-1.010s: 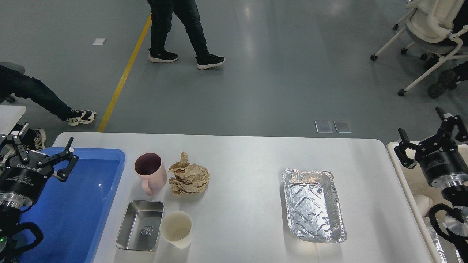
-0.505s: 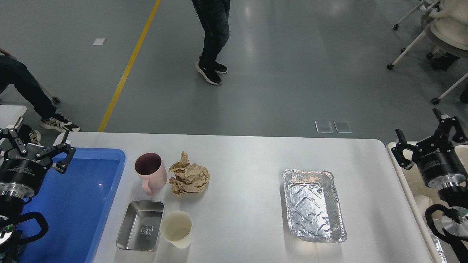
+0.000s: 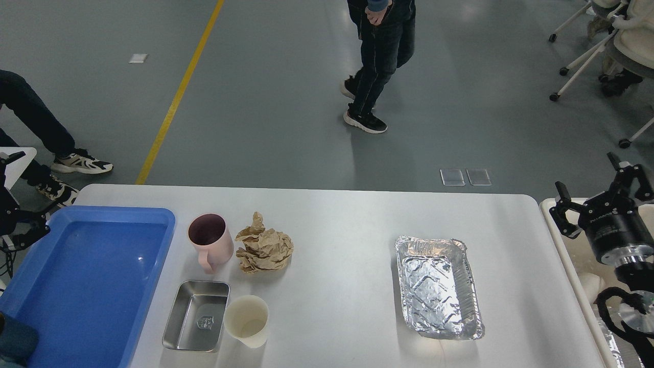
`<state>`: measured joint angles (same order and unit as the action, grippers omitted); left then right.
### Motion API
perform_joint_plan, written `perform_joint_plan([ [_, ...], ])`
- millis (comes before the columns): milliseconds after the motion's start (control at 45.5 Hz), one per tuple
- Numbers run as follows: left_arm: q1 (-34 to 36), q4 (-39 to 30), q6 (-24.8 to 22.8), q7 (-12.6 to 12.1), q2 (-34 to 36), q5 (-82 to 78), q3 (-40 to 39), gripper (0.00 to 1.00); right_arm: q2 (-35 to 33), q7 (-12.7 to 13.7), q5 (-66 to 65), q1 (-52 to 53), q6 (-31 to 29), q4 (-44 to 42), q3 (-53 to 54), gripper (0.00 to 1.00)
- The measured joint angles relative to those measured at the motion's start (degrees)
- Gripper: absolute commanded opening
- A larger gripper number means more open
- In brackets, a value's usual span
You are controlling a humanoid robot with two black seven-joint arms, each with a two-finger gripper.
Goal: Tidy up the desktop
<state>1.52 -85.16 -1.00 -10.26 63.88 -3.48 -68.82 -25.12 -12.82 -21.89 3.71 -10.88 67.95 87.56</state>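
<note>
Clearly your left end effector (image 3: 20, 227) sits almost out of view at the left edge; you cannot tell its state. On the white worktop (image 3: 337, 225), mug (image 3: 209, 245), crumpled paper (image 3: 264, 246), steel tin (image 3: 196, 315) and cup (image 3: 247, 320) crowd together, so reaching one may topple another. Your right end effector (image 3: 600, 197) hangs wide beside the foil tray (image 3: 438, 286), which could crush.

Pink mug (image 3: 210, 240) beside crumpled, seemingly paper, wad (image 3: 264, 247).
</note>
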Motion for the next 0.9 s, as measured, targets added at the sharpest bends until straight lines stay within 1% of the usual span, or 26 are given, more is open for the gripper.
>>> perform_joint_plan([
  [88, 0.3, -4.2, 0.0, 0.3, 7.0, -6.4, 5.4, 0.97, 0.1, 0.0, 0.0, 0.1, 0.0, 0.0, -0.1, 1.00],
  [132, 0.3, -7.0, 0.2, 0.4, 10.3, -12.7, 7.4, 0.97, 0.1, 0.1, 0.0, 0.1, 0.1, 0.0, -0.2, 1.00],
  [220, 0.4, -10.2, 0.2, 0.4, 14.2, -20.1, 8.5, 0.97, -0.2, 0.1, 0.0, 0.2, 0.1, 0.0, -0.5, 1.00],
  [307, 0.3, -12.5, -0.8, 0.4, 19.2, -23.4, 9.3, 0.97, -0.3, 0.1, 0.0, 0.2, 0.2, 0.1, -0.6, 1.00],
  [417, 0.2, -15.1, -4.3, 0.2, 23.8, -27.1, 9.5, 0.97, -0.4, 0.1, 0.0, 0.7, 0.2, 0.1, -0.8, 1.00],
  [483, 0.2, -15.7, -6.9, -0.1, 25.1, -30.3, 9.5, 0.97, -0.5, 0.2, 0.0, 0.9, 0.2, 0.1, -1.0, 1.00],
  [571, 0.0, -15.8, -8.8, -0.3, 25.7, -34.5, 9.6, 0.97, -0.5, 0.2, 0.0, 1.0, 0.2, -0.1, -1.2, 1.00],
  [900, -0.4, -15.9, -9.5, -0.4, 25.1, -37.7, 9.8, 0.97, -0.5, 0.2, -0.1, 1.0, 0.2, -0.4, -1.5, 1.00],
])
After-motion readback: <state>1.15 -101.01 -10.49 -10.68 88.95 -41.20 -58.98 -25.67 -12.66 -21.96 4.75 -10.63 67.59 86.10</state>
